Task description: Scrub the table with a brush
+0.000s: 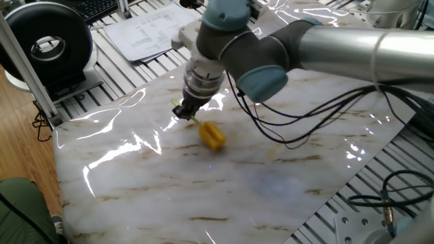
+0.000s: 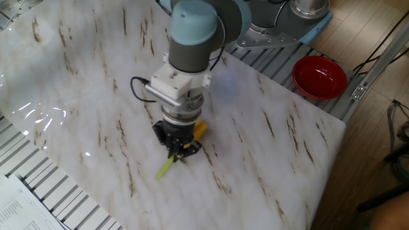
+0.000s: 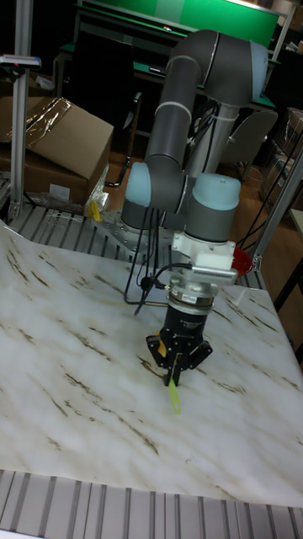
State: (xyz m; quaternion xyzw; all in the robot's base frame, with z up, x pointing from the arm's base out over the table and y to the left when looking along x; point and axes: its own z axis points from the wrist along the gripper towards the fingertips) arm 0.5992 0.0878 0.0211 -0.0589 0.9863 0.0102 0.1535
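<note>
My gripper (image 1: 184, 110) is shut on the thin pale yellow-green handle of the brush (image 1: 212, 135). The chunky yellow bristle head lies on the white marble-look table (image 1: 203, 193). From the other side, the gripper (image 2: 176, 144) covers most of the brush (image 2: 199, 130), with the handle tip poking out below it. In the tall view the gripper (image 3: 178, 358) points straight down at the table (image 3: 67, 379), and only the brush handle (image 3: 173, 392) shows beneath the fingers.
A red bowl (image 2: 319, 76) sits on the slatted frame beyond the slab's corner. Printed paper (image 1: 152, 30) and a black round device (image 1: 47, 44) lie past the far edge. Cables (image 1: 325, 122) trail over the slab from the arm. A cardboard box (image 3: 59, 139) stands behind.
</note>
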